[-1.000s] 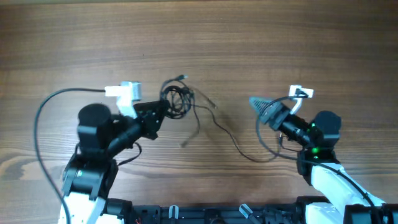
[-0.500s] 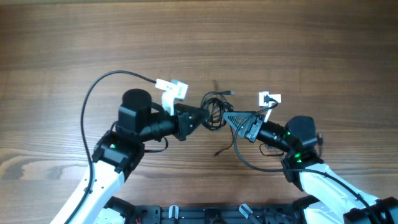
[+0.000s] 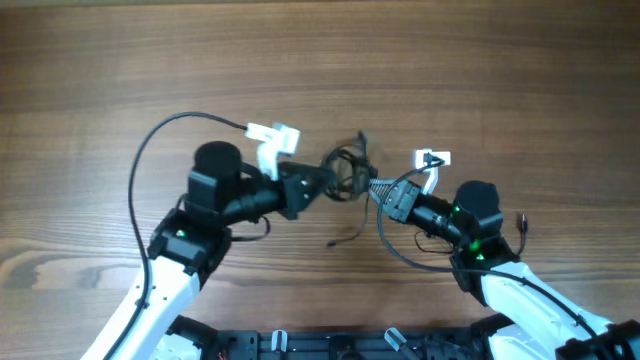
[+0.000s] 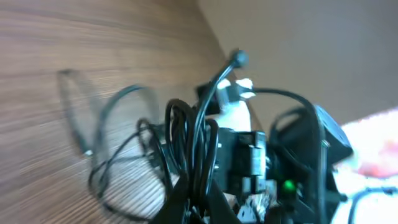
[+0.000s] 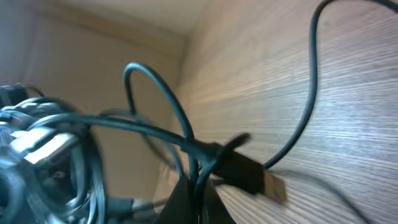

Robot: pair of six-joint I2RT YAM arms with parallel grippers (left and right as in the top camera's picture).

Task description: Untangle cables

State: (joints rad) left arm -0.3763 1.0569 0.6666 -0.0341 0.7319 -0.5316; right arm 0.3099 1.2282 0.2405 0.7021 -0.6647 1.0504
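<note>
The left claw is gripping the cables from their nine o'clock side; the right claw is pinching them from three o'clock.

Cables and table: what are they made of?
The cables look like wire coated in black rubbery plastic: thin, slightly shiny, bending in loose loops. One plug ends in a gold-coloured tip, probably metal. The table looks like wood, or maybe a wood-print top: brown grain lines, matte.

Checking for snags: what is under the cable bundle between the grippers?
Only wooden table shows through the looped cables. Strands pinched inside the left gripper and right gripper are covered.
</note>
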